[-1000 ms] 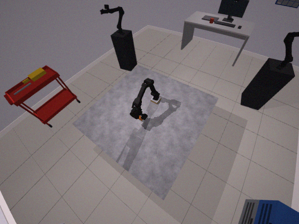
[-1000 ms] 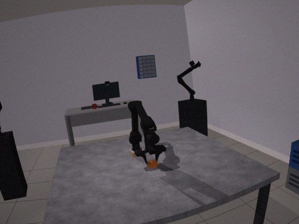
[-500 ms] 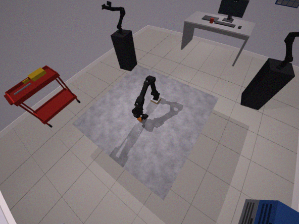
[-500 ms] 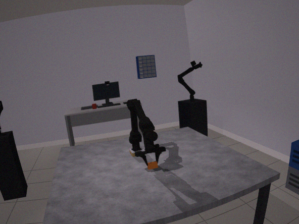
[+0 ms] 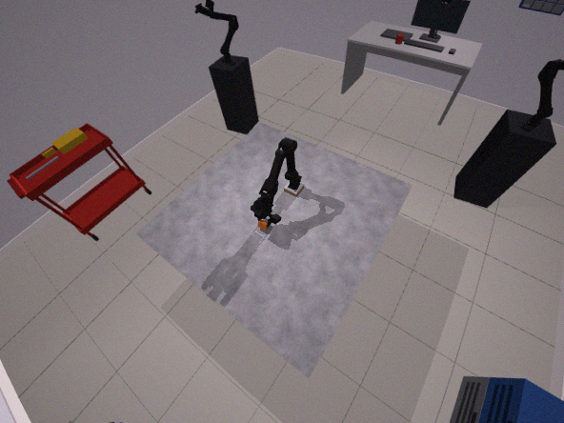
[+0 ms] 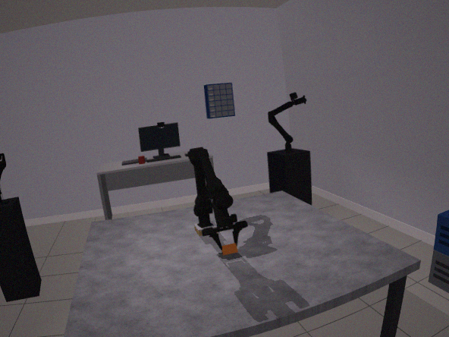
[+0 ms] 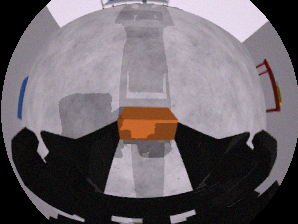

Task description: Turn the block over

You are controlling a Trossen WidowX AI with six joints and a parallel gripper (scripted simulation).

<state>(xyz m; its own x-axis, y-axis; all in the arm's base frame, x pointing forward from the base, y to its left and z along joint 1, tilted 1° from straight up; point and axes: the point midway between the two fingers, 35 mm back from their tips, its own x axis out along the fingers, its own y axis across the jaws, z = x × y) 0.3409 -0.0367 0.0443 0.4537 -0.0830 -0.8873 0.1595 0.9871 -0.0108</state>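
Observation:
The orange block (image 5: 263,225) (image 6: 230,250) (image 7: 147,131) is held between the two black fingertips of my gripper (image 6: 229,246) (image 7: 147,124), one on each end of it. My gripper is shut on the block and reaches down to it from the arm. The block looks slightly above the grey table (image 5: 333,267) (image 6: 152,285) (image 7: 215,75), with a small dark shadow under it in the exterior view. Two orange faces show in the wrist view, the lower one darker. I cannot make out a mark on any visible face, and the underside is hidden.
The arm's base (image 5: 293,190) stands on the table behind the block. Arm shadows lie across the table around the block. A red cart (image 5: 62,162), black pedestals (image 5: 235,95) (image 5: 505,157) with other arms, and a desk (image 5: 414,45) stand off the table.

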